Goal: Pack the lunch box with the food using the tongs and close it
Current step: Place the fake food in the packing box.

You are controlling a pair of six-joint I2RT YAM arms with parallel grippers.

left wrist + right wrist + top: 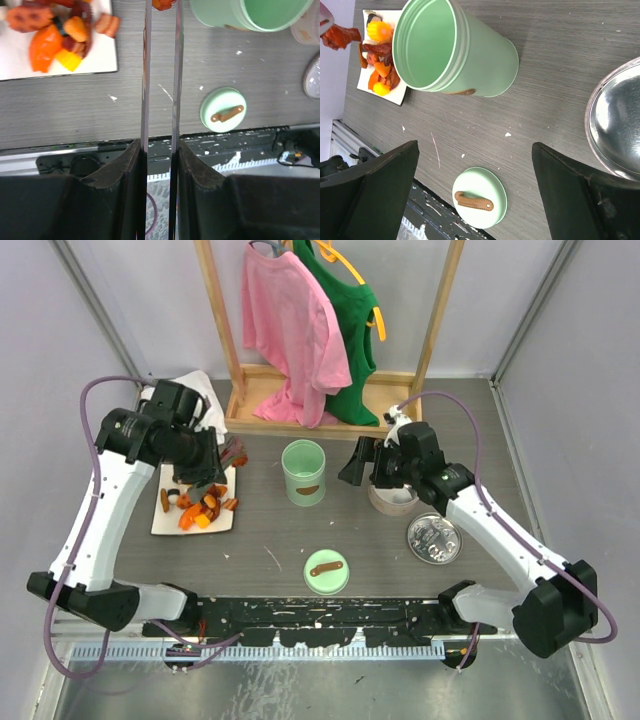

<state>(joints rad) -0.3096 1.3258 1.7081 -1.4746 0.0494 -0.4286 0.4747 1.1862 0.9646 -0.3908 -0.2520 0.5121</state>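
Observation:
The food (197, 508) is a heap of orange, red and brown pieces on a white plate (165, 522) at the left. My left gripper (205, 468) hovers above the plate, shut on the tongs (146, 75). Their two thin arms run up from my left gripper (160, 146) to a red-orange piece (162, 4) pinched at the tips. The pale green lunch box (304, 472) stands open and upright at mid-table, empty inside (427, 45). Its lid (326, 571) with a brown strap lies nearer the front edge. My right gripper (353, 465) is open, just right of the box, with nothing between its fingers.
A round metal dish (434, 538) lies at the right, and a round pale pink container sits under my right arm. A wooden rack (300, 400) with pink and green shirts stands at the back. The black rail (320, 615) runs along the front edge.

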